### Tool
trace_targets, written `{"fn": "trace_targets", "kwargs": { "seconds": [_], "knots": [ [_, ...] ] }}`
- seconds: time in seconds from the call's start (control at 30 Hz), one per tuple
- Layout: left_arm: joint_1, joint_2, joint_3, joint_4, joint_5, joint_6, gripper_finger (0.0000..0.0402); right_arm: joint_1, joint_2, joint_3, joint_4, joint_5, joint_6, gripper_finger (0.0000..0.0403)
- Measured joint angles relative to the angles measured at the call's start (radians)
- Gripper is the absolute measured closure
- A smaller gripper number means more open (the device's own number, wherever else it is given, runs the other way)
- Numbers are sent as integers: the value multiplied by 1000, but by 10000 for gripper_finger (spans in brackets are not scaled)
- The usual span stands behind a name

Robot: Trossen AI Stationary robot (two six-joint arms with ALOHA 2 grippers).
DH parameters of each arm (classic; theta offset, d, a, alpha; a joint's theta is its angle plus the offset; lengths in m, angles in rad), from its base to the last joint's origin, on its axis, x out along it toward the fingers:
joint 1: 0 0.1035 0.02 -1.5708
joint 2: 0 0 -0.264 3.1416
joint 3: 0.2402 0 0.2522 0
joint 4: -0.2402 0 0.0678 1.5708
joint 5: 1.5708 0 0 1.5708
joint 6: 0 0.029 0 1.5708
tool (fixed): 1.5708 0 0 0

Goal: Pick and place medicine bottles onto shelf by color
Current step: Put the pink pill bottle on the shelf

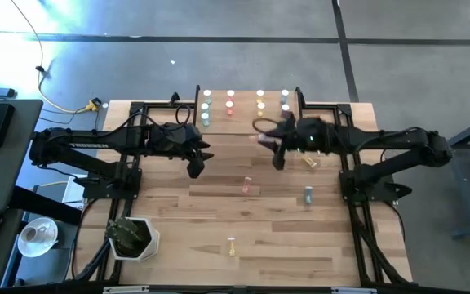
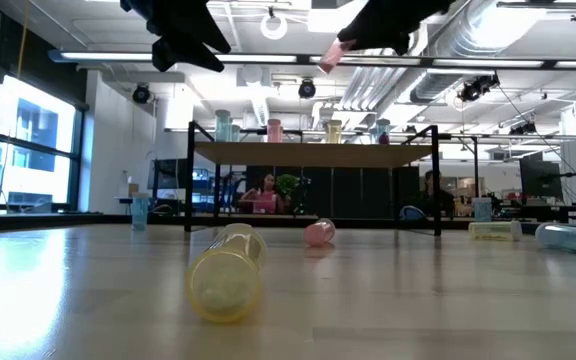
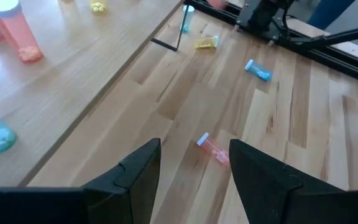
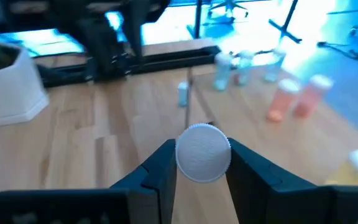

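Right gripper (image 4: 202,163) is up in the air near the shelf's (image 1: 246,122) front edge, fingers clamped on a pink bottle (image 2: 330,56), white cap facing the wrist camera. Left gripper (image 3: 194,163) hangs above the table (image 1: 178,237) on the left side of the shelf front, jaws parted, nothing between them.

Shelf at the table's far edge already carries standing bottles in four columns: green (image 1: 206,109), pink-red (image 1: 230,104), yellow (image 1: 260,102), blue (image 1: 285,102).

Loose on the table: pink bottle lying mid-table (image 1: 247,186), blue one (image 1: 308,194) to its right, yellow one (image 1: 310,161) just below the right gripper, another yellow (image 1: 232,246) near the front edge. White planter (image 1: 135,238) sits front-left. Open board between the loose bottles; middle strip in front of the shelf is free apart from the grippers.
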Motion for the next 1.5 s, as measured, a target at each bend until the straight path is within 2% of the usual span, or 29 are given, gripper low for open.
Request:
{"fn": "trace_targets", "kwargs": {
  "seconds": [0.2,0.37,0.7,0.87,1.13,1.5],
  "knots": [
    [0,0,0,-6,0,-3,222,-118,86,155,-105,-94,-33,295],
    [0,0,0,-27,5,-36,222,-176,188,324,-244,-100,-94,295],
    [0,0,0,-50,17,1,222,-264,463,690,-531,-148,-156,295],
    [1,0,0,-87,16,25,222,-276,594,824,-631,-179,-197,295],
    [1,0,0,-131,16,48,222,-276,748,944,-669,-180,-235,295],
    [2,0,0,-142,15,88,222,-275,808,952,-655,-208,-253,295]
  ]
}}
